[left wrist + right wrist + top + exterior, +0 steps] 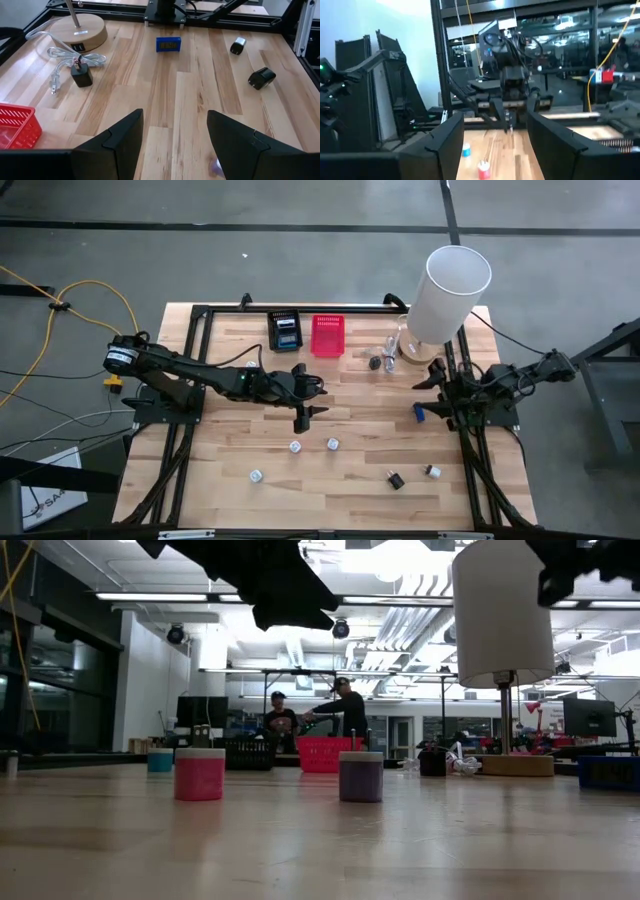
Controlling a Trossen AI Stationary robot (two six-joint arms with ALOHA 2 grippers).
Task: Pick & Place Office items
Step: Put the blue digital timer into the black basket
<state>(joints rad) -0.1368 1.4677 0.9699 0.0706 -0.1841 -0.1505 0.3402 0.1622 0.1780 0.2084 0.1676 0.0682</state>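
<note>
Several office items lie scattered on the table point(220, 380): three small white lumps point(295, 447) in a loose row toward the front edge, a black plug adapter and a white-and-black piece point(433, 472) just beside it at front right, and a blue bar point(419, 412) close to the right arm's base. Judged by their look, all are light, rigid and small, likely to skate on the smooth wood if nudged; take each across its narrowest pair of flat sides, from straight above. The rounded lumps may roll, so centre them between the fingers before closing. The left pincer point(303, 416) hangs above mid-table with its fingers apart, holding nothing, the nearest lump just ahead of it. The right pincer point(432, 375) is moving near the lamp base, also apart and empty
</note>
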